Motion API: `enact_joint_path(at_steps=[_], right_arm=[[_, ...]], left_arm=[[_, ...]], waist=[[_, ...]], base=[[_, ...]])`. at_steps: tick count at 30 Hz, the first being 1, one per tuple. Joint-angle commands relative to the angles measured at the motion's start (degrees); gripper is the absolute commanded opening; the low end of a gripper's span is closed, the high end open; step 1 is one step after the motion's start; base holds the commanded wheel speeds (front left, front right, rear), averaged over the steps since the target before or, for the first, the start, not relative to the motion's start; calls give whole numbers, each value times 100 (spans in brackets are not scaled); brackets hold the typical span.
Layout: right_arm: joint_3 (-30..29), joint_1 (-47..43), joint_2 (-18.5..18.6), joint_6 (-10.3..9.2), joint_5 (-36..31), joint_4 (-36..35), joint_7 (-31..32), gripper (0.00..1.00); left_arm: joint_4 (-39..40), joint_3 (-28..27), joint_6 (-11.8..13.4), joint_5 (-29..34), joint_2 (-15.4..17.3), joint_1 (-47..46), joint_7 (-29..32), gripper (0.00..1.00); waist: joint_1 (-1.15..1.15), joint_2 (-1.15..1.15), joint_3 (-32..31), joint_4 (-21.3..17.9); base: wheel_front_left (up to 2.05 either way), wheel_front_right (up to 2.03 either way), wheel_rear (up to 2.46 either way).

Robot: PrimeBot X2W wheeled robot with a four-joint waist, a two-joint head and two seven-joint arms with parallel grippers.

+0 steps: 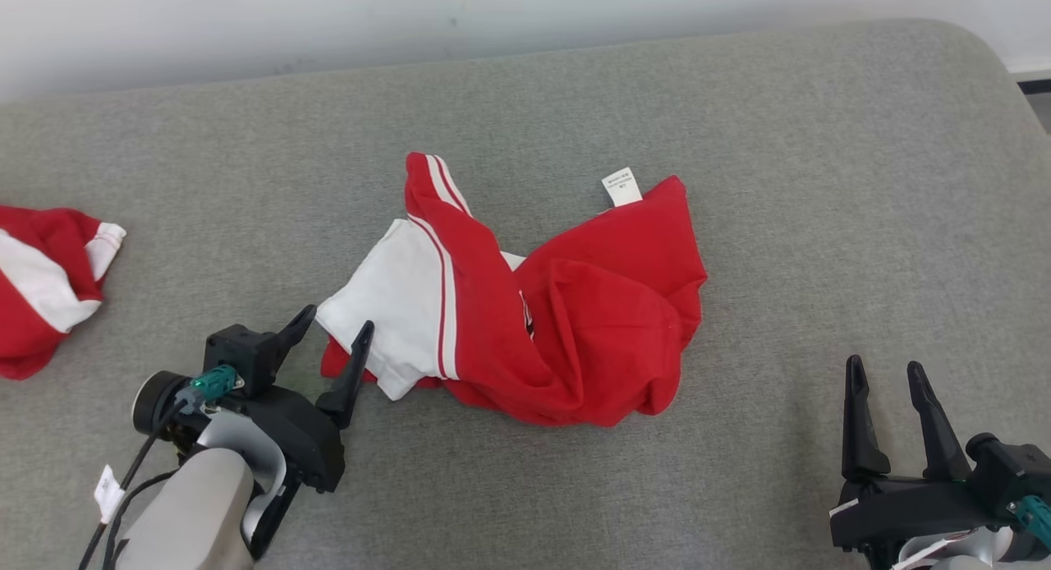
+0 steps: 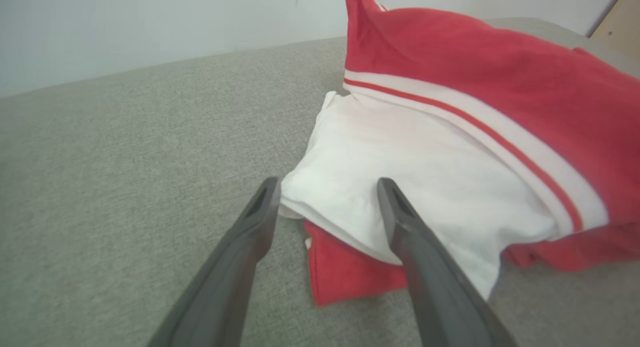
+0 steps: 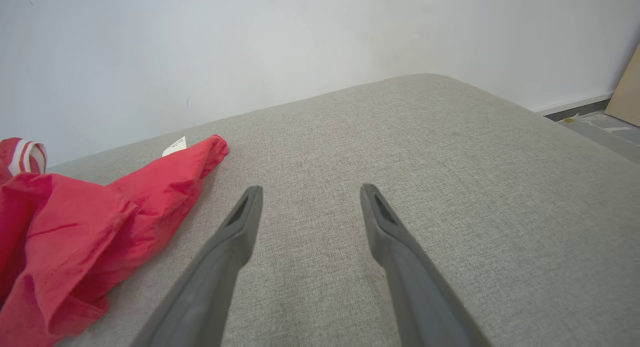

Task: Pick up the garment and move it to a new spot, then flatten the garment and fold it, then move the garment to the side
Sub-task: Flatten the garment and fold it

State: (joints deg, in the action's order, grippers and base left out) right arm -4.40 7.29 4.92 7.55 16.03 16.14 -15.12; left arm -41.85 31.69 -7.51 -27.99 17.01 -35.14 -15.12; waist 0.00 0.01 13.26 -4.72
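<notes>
Crumpled red-and-white soft cotton garment [image 1: 591,324] in a loose heap, mid grey upholstered cushion [image 1: 739,102]; red body bunched and folded over itself on the right; white panel [image 1: 394,299] edged by a red stripe spread flat at left; small white care label [image 1: 621,186] sticking out at the far edge

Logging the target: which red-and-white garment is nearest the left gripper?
The central garment, with the white tag; the left gripper, open, flanks its white corner. The other garment lies apart at the far left.
</notes>
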Motion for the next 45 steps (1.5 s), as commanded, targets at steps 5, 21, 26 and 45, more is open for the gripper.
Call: enact_joint_path(at_steps=[5, 21, 26, 45], right_arm=[[-11, -58, 3, -13, -10, 2, -4, 100], [-35, -144, -17, -13, -43, -14, -4, 100], [-5, -141, -7, -13, -9, 9, -4, 100], [23, -87, 15, -13, 51, 42, -4, 100]], left_arm=[[-266, 81, 12, -223, 14, -149, -3, 100], [-285, 191, 11, -452, -72, -83, -3, 0], [-192, 88, 11, -289, 4, -141, -2, 31], [-428, -46, 12, -78, -10, -202, -3, 100]], waist=[[0, -1, 9, -89], [0, -1, -188, 88], [0, -1, -212, 109], [0, -1, -137, -115]], base=[[0, 0, 0], [0, 0, 0], [0, 0, 0], [0, 0, 0]])
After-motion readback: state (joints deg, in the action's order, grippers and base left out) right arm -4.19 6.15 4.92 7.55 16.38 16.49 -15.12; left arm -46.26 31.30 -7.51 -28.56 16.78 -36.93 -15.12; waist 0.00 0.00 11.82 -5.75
